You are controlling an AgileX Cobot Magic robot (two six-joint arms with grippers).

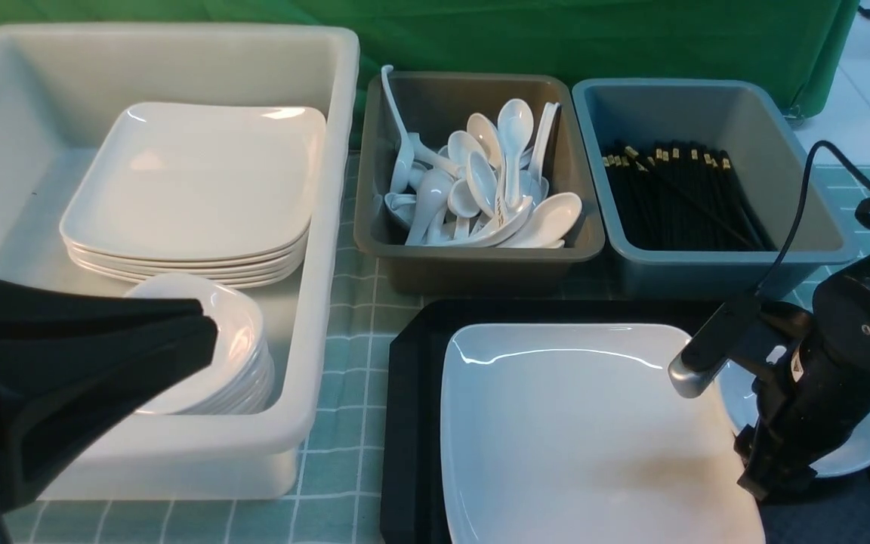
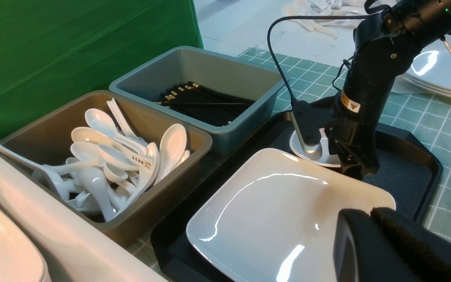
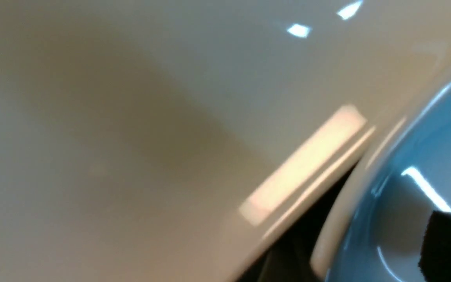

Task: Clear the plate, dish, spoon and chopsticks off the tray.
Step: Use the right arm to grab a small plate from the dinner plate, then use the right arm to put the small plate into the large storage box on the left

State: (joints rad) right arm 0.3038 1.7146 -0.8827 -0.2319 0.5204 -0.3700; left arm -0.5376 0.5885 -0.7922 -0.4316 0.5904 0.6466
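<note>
White plate and dish lie on the black tray; right pincer reaches into the dish, spread unclear; left pincer closed, empty.

Your right arm is built of glossy black, rounded casings with a small screw head on the side. A white warning label with a yellow triangle sits on its lower housing, and a thin black cable loops off it. A black stub ends in a silver cap. Your left gripper is a matt black wedge with a seam between its jaws.
</note>
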